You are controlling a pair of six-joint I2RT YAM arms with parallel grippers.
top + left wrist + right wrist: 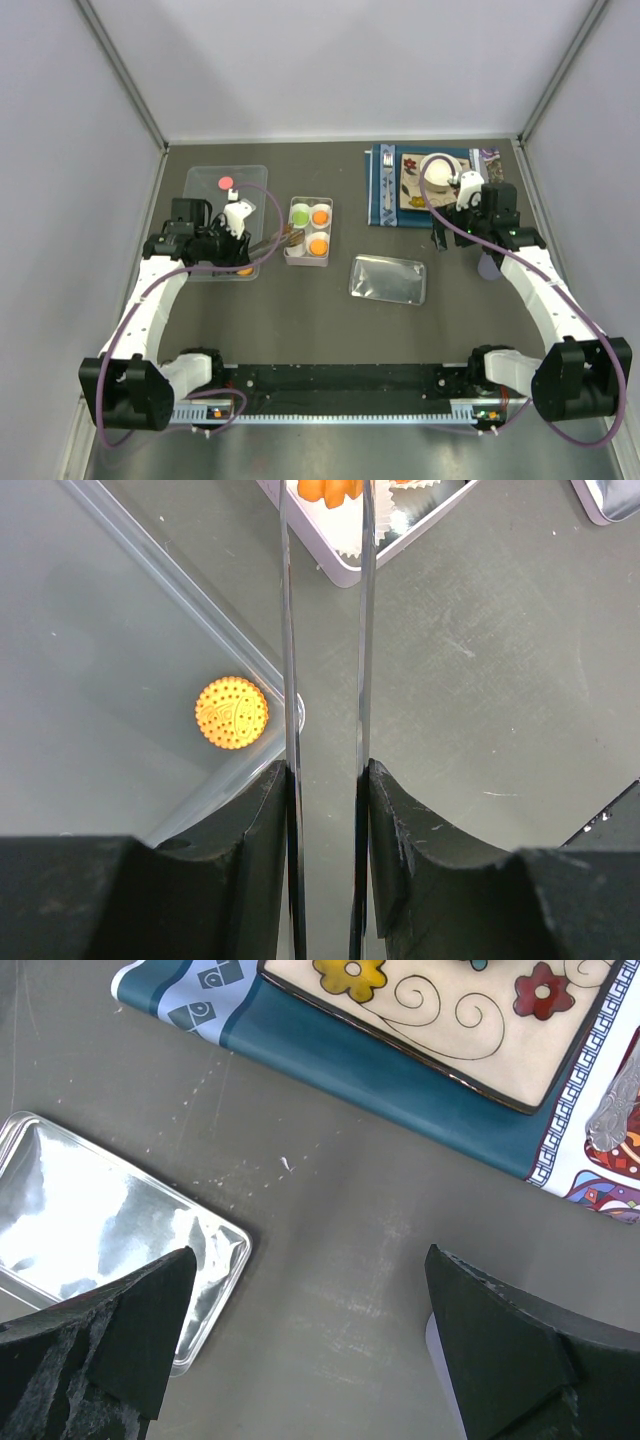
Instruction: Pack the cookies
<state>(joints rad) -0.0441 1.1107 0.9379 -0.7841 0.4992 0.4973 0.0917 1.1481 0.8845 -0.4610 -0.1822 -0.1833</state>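
Note:
A white four-cup box [308,260] holds a green cookie [299,213] and two orange cookies [320,215] [317,245]. A pink cookie [226,183] and an orange cookie [244,270] lie on a clear tray [200,175]. My left gripper [232,240] is shut on metal tongs [268,242] whose tips reach over the box's near-left cup. In the left wrist view my left gripper [328,770] holds the tongs' blades [289,630] a little apart, and something orange [328,488] shows at their tips over the box [345,572]. The orange cookie [231,712] lies to the left. My right gripper [460,235] is open and empty.
A silver lid [388,279] lies right of the box and shows in the right wrist view [100,1230]. A blue placemat [385,195] with a patterned plate [410,185] sits at the back right, also under the right wrist [330,1045]. Grey walls enclose the table.

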